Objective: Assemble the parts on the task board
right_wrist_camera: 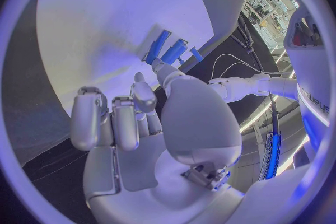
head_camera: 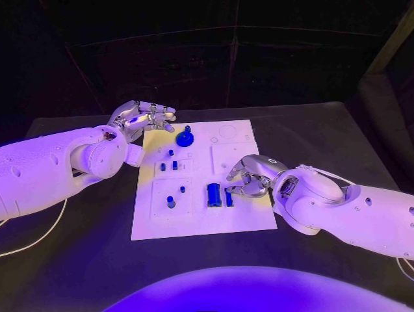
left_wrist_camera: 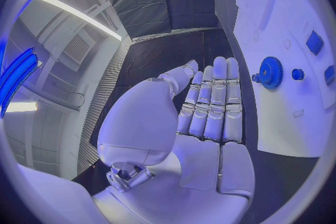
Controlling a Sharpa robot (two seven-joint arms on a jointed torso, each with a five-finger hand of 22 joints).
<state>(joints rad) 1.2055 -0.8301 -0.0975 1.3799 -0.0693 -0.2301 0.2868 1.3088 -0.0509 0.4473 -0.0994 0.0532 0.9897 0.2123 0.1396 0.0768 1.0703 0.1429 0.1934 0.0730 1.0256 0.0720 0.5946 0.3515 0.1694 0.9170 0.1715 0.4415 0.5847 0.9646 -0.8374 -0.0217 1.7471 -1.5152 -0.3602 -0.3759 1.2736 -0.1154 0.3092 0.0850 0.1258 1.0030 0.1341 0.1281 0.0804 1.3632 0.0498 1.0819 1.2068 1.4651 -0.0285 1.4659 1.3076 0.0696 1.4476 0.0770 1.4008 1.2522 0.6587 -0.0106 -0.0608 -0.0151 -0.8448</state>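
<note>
The white task board (head_camera: pixel 202 218) lies in the middle of the black table. A blue gear (head_camera: pixel 185 138) sits near its far edge, and the left wrist view shows the same gear (left_wrist_camera: pixel 270 71). Two long blue blocks (head_camera: pixel 213 195) stand side by side at the board's middle, with small blue parts (head_camera: pixel 169 166) to their left. My left hand (head_camera: pixel 143 117) hovers at the board's far left corner, its fingers (left_wrist_camera: pixel 213 103) straight and empty. My right hand (head_camera: pixel 249 177) hangs over the board's right side with fingers (right_wrist_camera: pixel 115 120) curled in. Its thumb reaches close to the blue blocks (right_wrist_camera: pixel 168 49).
Black table surface (head_camera: pixel 329 140) surrounds the board on all sides. A white cable (head_camera: pixel 28 244) trails on the table under my left arm. The board's near part (head_camera: pixel 207 224) carries no parts.
</note>
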